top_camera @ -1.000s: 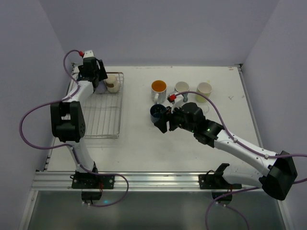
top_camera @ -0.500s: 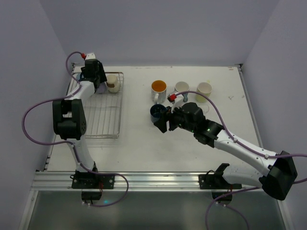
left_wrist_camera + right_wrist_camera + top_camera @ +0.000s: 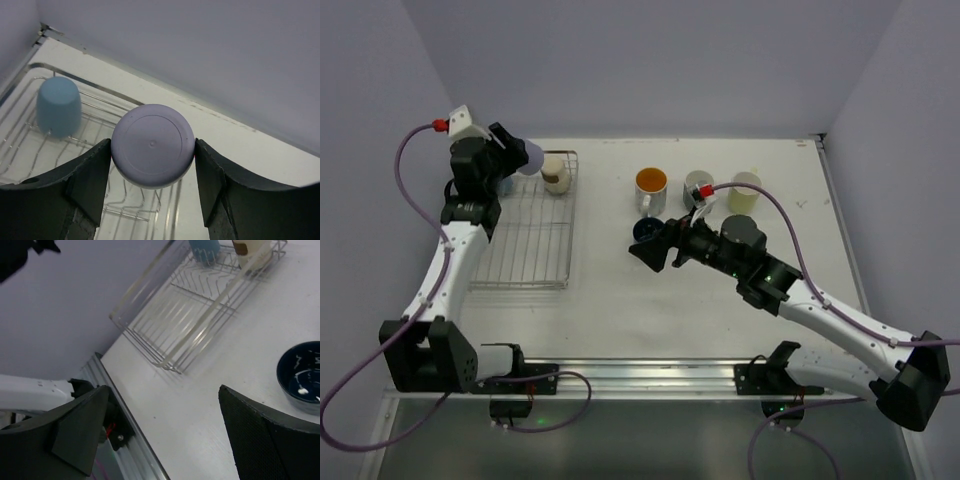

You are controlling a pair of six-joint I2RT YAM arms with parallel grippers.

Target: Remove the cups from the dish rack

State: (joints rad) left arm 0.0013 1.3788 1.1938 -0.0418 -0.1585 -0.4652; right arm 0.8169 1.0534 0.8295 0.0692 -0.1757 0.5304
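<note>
My left gripper [image 3: 516, 158] is shut on the lavender cup [image 3: 532, 158] and holds it bottom-outward above the far end of the dish rack [image 3: 525, 240]. In the left wrist view the cup's base [image 3: 152, 144] sits between both fingers [image 3: 90, 175]. The beige cup [image 3: 555, 172] and the light blue cup [image 3: 59, 106] stand in the rack. The orange-inside cup [image 3: 651, 183], grey cup [image 3: 698, 183], pale yellow-green cup [image 3: 745, 190] and navy cup [image 3: 648, 230] stand on the table. My right gripper [image 3: 655, 255] is open and empty beside the navy cup [image 3: 302, 372]. The clear glass is not visible.
The rack [image 3: 195, 305] lies along the table's left side near the left wall. The metal front rail [image 3: 640, 378] runs along the near edge. The right arm's cable [image 3: 770, 215] arcs over the cups on the table.
My left gripper has risen from the rack's far end with the lavender cup and swung left. The right gripper has tilted and shifted slightly near the navy cup.
</note>
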